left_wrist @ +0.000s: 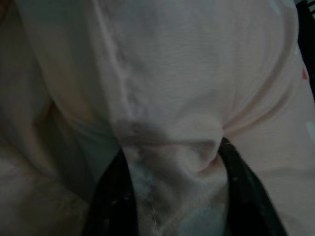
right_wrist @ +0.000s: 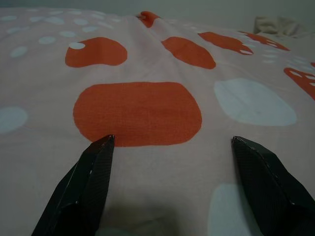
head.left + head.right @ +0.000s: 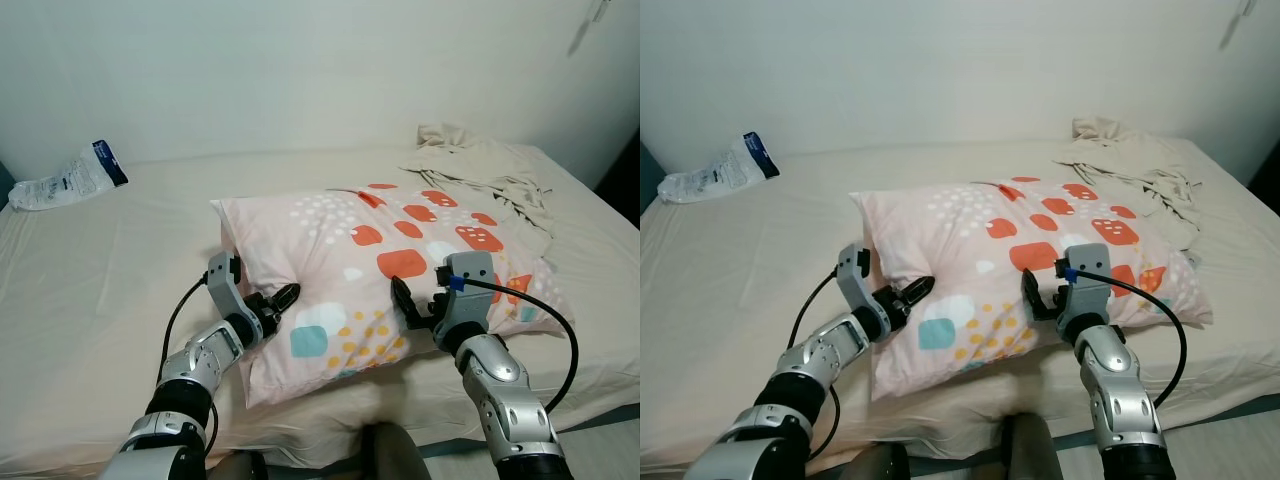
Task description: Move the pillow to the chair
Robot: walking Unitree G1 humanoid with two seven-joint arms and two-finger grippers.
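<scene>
Pink cotton with orange patches covered the pillow (image 3: 400, 260), which lay near the bed's (image 3: 100, 270) front edge. The left gripper (image 3: 272, 305) pinched a fold at the middle of its left edge; the right gripper (image 3: 418, 305) rested wide apart on its top. Soft and light, it would likely sag, so bunched fabric near both ends looked the best hold.

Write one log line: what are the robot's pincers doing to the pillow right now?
stage: grasping | pillow: on bed | left pincer: pinching pillow fabric | right pincer: open, tips on pillow top | chair: unseen
</scene>
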